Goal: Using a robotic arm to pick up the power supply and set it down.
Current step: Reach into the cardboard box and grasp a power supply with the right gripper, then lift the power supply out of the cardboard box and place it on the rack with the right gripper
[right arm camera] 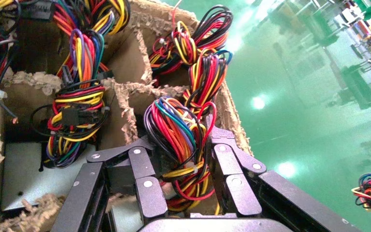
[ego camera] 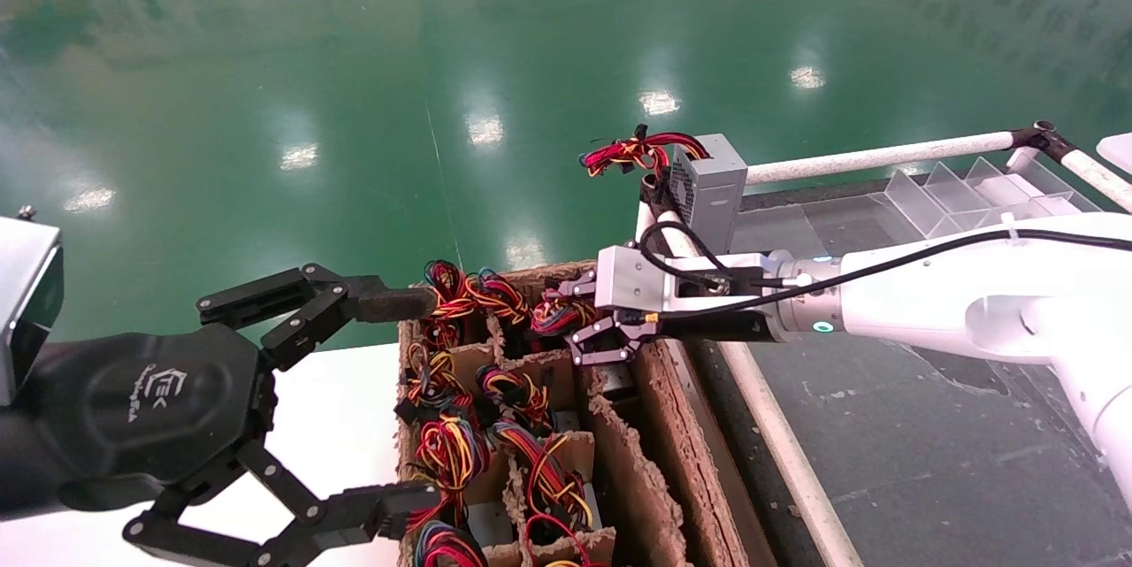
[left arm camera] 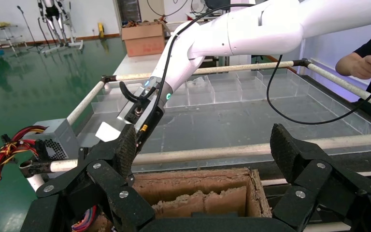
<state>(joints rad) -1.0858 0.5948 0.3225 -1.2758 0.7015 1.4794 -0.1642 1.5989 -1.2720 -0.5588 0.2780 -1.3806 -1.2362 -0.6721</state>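
Note:
My right robotic arm [ego camera: 955,302] reaches from the right into the far end of a compartmented cardboard box [ego camera: 654,425]. Its gripper [ego camera: 573,324] is shut on the power supply there, fingers pressed to both sides of the tied red, yellow and black wire bundle [right arm camera: 174,130]. A bit of grey metal body [ego camera: 612,375] shows just under the hand, still down in its compartment. In the right wrist view the gripper [right arm camera: 183,159] straddles the bundle. My left gripper [ego camera: 411,403] stands open beside the box's left side, holding nothing.
Another grey vented box with a mostly red bundle [ego camera: 707,187] sits on the white pipe rail's corner [ego camera: 884,156]. Several other wire bundles [ego camera: 451,452] fill the box's compartments. Clear plastic dividers [ego camera: 964,187] lie on the dark table. A person's hand [left arm camera: 362,63] is at the table's right side in the left wrist view.

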